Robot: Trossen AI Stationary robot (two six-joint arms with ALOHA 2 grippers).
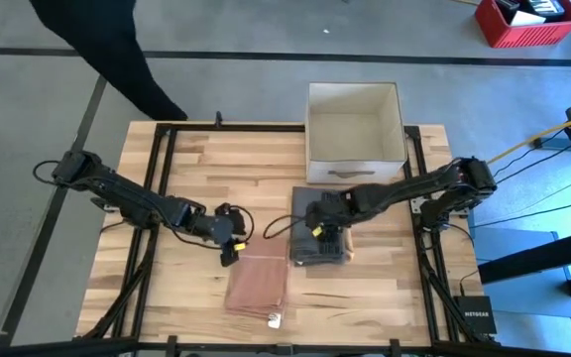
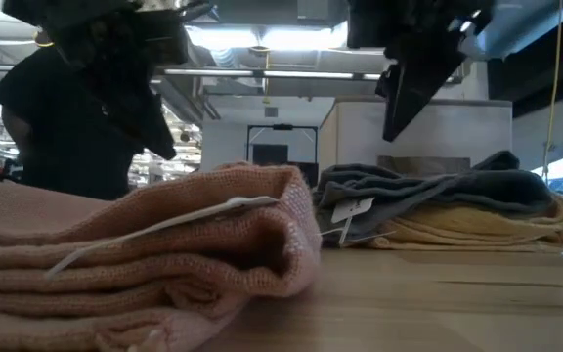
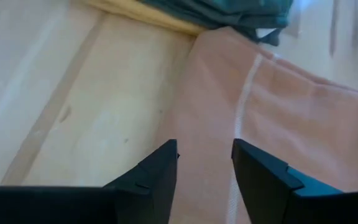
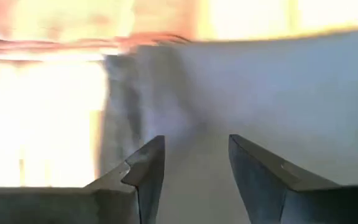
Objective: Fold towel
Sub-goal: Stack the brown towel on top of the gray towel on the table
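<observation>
Resting folded at lower centre, pink towel (image 1: 257,286) looks finished; left gripper (image 1: 232,247) hovers at its upper-left edge, parted, empty. Right gripper (image 1: 321,230), also parted, hangs over grey towel (image 1: 317,248), presumably next.

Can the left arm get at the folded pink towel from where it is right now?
Probably yes. The left gripper hangs open just above the pink towel's far edge, with nothing between its fingers and the cloth. The right gripper is over the grey towel, out of the way.
</observation>
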